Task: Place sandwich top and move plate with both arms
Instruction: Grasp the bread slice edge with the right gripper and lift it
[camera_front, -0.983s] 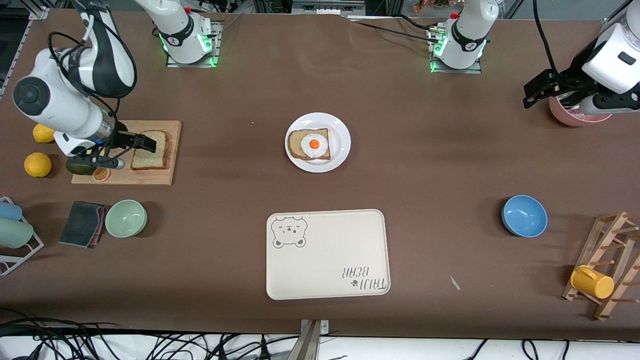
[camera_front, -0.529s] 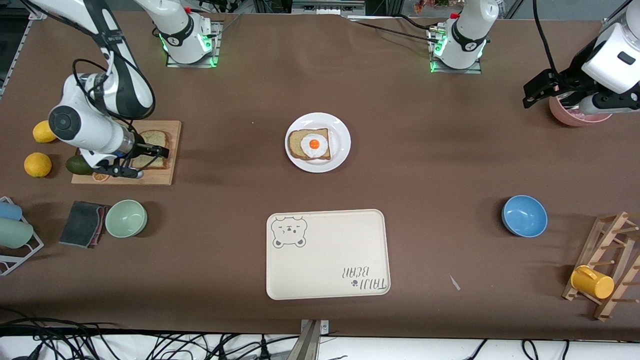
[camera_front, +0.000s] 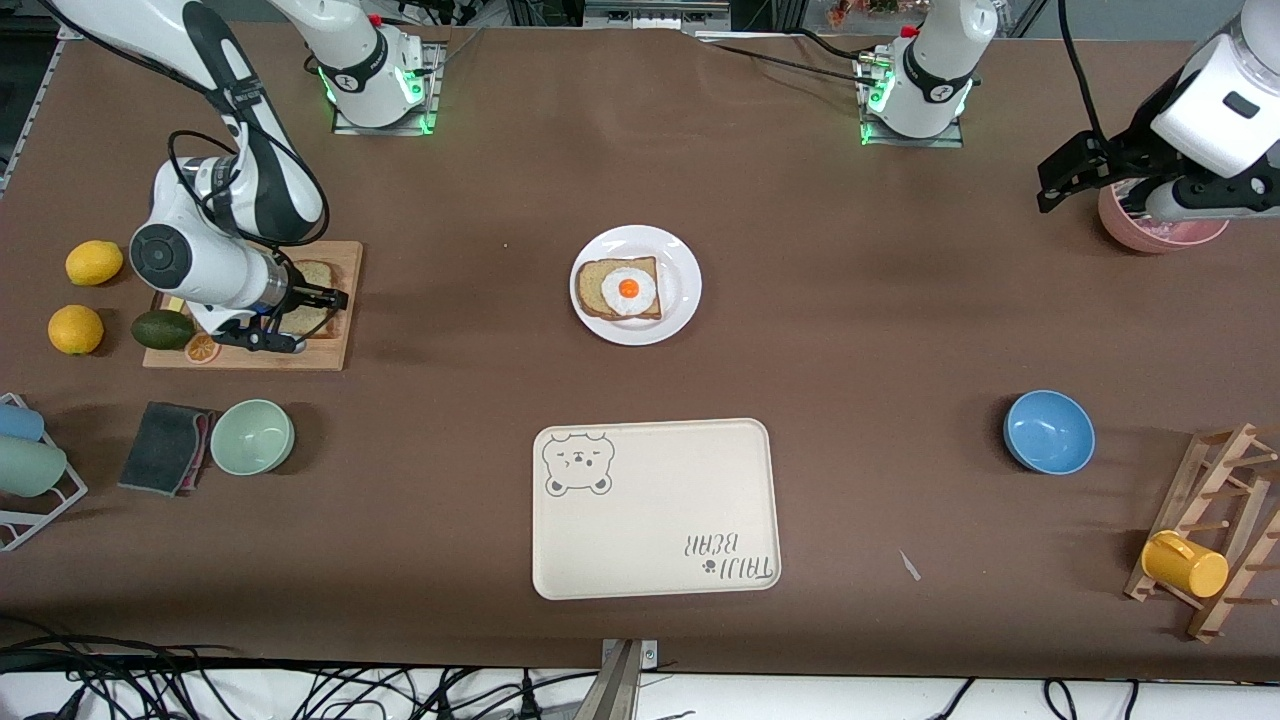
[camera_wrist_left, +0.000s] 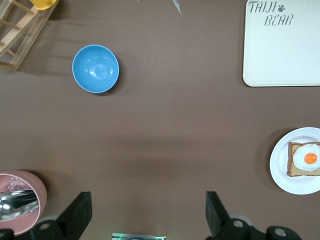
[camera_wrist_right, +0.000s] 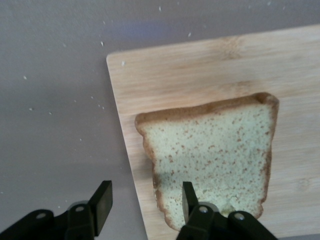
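One sandwich top (camera_wrist_right: 215, 157) on cutting board (camera_wrist_right: 210, 75), right claw (camera_wrist_right: 145, 200) unclenched astride its edge

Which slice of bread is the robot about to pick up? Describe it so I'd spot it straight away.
Find the wooden cutting board at the right arm's end of the table, beside an avocado and two lemons. The sandwich top lies flat on it, under the right gripper. Unlike the slice on the white plate, it is plain speckled bread with no egg.
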